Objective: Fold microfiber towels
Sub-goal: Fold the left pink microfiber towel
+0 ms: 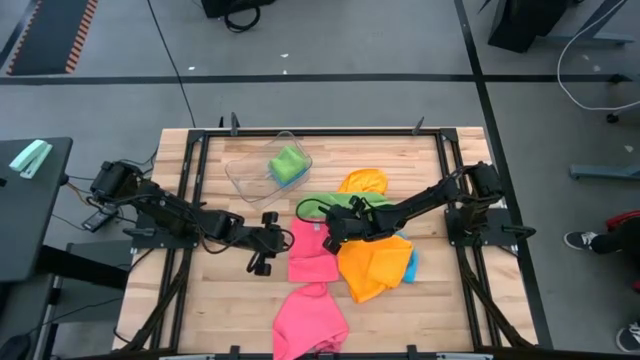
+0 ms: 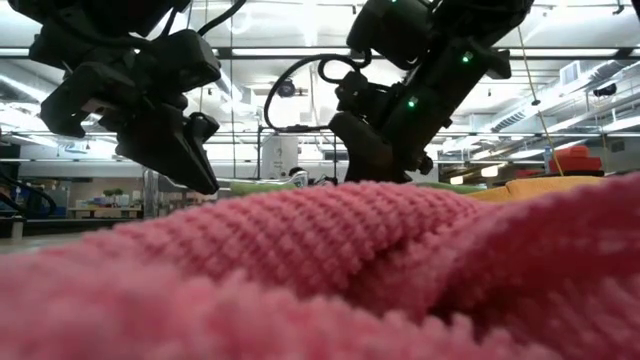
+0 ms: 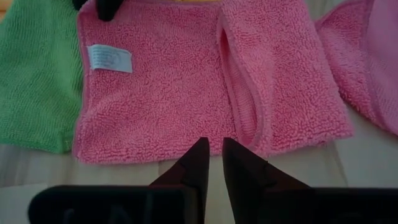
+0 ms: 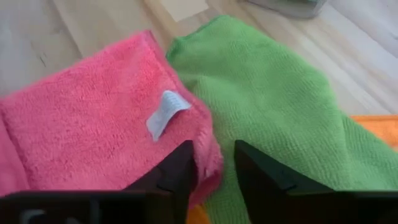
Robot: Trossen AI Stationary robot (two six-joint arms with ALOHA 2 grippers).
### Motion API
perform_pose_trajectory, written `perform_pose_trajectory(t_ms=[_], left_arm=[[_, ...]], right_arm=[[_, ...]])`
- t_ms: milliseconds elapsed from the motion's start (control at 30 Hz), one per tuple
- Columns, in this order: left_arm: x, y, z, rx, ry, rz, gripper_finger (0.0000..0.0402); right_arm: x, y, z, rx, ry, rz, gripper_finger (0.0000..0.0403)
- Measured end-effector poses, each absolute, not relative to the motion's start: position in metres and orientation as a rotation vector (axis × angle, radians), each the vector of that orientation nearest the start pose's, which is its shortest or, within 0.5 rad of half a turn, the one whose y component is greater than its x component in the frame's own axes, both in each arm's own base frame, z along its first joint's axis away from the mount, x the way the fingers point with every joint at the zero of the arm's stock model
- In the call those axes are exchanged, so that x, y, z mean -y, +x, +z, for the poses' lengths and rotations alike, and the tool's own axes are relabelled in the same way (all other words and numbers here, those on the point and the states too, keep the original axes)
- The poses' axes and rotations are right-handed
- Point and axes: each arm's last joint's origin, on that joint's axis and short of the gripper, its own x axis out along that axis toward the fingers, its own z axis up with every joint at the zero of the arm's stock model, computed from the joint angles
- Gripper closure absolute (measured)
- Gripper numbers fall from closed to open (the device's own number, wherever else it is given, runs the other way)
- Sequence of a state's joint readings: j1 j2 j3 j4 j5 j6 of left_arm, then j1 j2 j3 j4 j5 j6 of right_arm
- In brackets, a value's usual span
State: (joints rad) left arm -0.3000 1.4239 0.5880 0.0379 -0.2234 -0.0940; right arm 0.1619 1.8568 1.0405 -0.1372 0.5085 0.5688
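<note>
The folded pink towel lies mid-tabletop. The right pincer is closing on its corner beside the green towel. The left pincer hovers at its near edge, fingers almost together, grasping nothing.

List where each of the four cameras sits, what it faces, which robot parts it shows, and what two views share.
High: above the table, looking straight down; both arms, left gripper, right gripper.
Low: at tabletop height, behind a pink towel, facing the room; both grippers hang from above.
Left wrist: faces the folded pink towel; own fingers nearly together.
Right wrist: faces the same towel's corner between its fingers, beside the green towel.
Shared: both wrist views show the white label.
</note>
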Motion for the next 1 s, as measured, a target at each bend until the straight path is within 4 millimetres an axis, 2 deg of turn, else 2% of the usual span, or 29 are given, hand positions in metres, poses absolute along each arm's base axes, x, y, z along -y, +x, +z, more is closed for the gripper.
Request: perform_pose_trajectory(t_ms=[200,267,500,767,1000], left_arm=[[0.070,0.248,0.154,-0.772,0.117,-0.036,0.0343],[0.070,0.248,0.154,-0.772,0.118,-0.037,0.0346],[0.070,0.248,0.154,-0.773,0.119,-0.037,0.0353],[0.068,0.242,0.149,-0.848,0.149,-0.037,0.0345],[0.064,0.243,0.149,-0.859,0.157,-0.027,0.0357]], right_arm=[[-0.045,0.357,0.143,-0.796,0.198,-0.533,0.0355],[-0.045,0.357,0.143,-0.802,0.193,-0.521,0.0363],[-0.045,0.360,0.149,-0.797,0.146,-0.495,0.0366],[-0.041,0.364,0.155,-0.818,-0.072,-0.430,0.0366],[-0.038,0.367,0.156,-0.832,-0.242,-0.353,0.0366]])
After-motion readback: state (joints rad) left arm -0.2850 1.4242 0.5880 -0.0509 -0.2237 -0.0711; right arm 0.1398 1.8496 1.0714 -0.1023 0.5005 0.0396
